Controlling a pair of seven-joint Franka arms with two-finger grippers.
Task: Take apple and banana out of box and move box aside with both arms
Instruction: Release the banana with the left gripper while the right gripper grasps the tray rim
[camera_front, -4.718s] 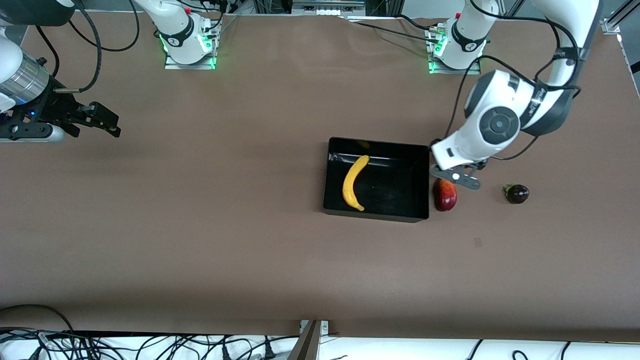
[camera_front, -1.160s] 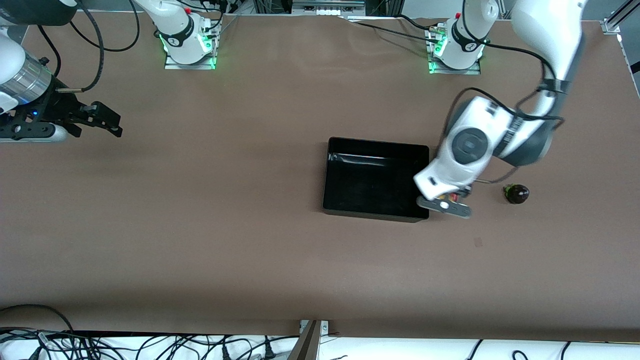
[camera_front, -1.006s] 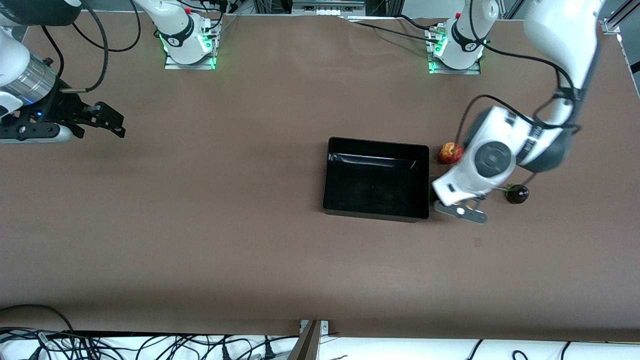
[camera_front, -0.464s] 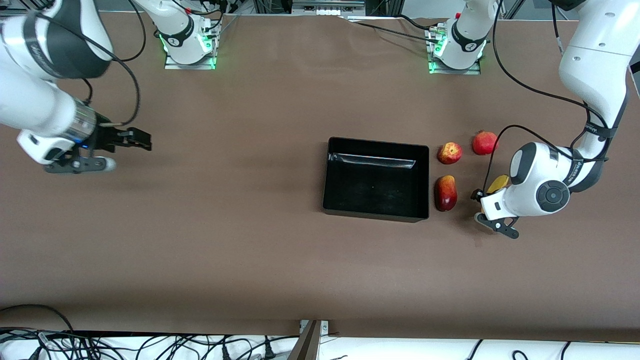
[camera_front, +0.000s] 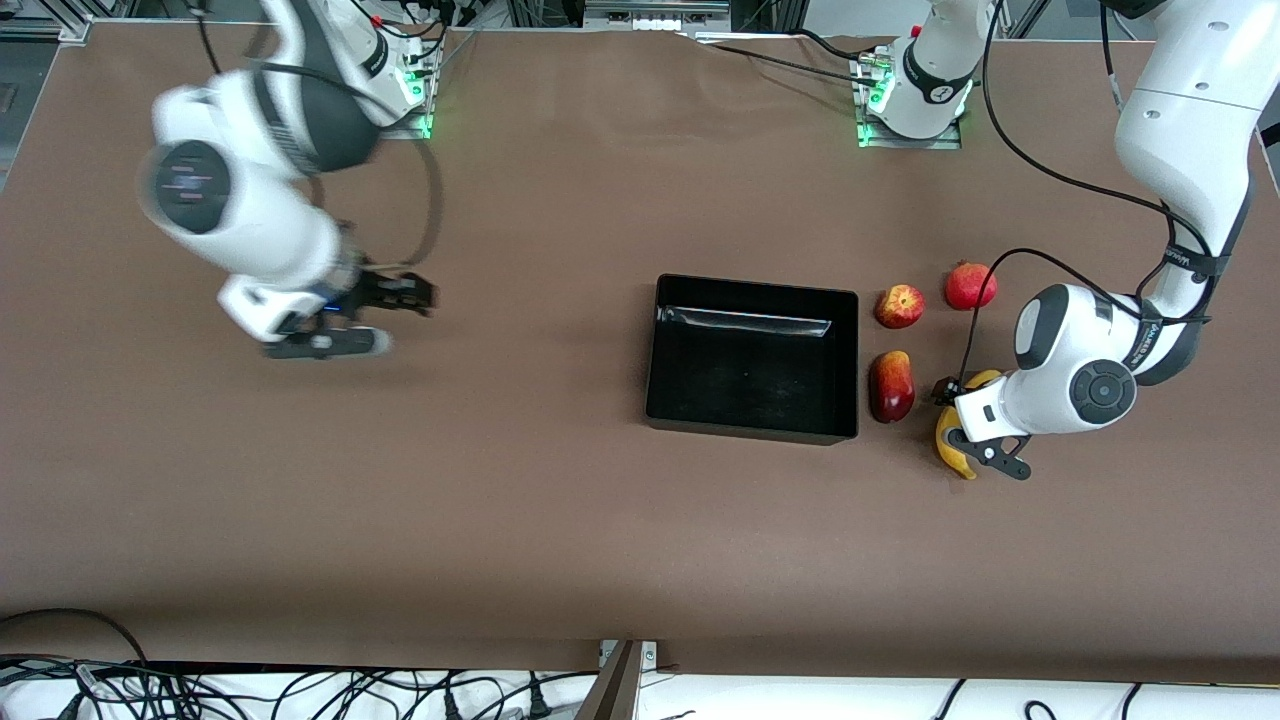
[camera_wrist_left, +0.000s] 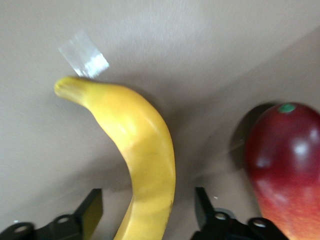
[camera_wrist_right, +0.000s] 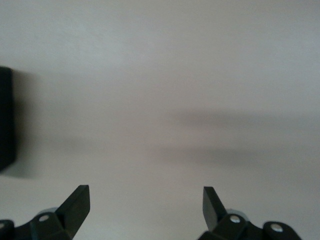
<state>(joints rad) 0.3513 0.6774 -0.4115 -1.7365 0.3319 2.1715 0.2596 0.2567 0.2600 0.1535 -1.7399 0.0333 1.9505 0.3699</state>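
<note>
The black box (camera_front: 750, 290) stands empty mid-table. Beside it, toward the left arm's end, lie the apple (camera_front: 899, 306), the pomegranate (camera_front: 970, 286) and the mango (camera_front: 891, 386). The banana (camera_front: 948, 445) lies on the table nearer the front camera than the pomegranate. My left gripper (camera_front: 952, 418) is low over the banana, open, its fingers on either side with gaps. The left wrist view shows this gripper (camera_wrist_left: 147, 200), the banana (camera_wrist_left: 140, 145) and the mango (camera_wrist_left: 285, 165). My right gripper (camera_front: 405, 297) is open and empty over bare table; the right wrist view shows it (camera_wrist_right: 145, 200). The purple fruit is hidden.
A corner of the box (camera_wrist_right: 5, 120) shows at the edge of the right wrist view. A small pale tape patch (camera_wrist_left: 84, 54) lies on the table by the banana's tip. The arms' bases (camera_front: 910, 90) stand along the table's back edge.
My right arm has swung from the table's end toward the box. My left gripper has shifted a little and more of the banana shows beneath it. The other fruits have not moved.
</note>
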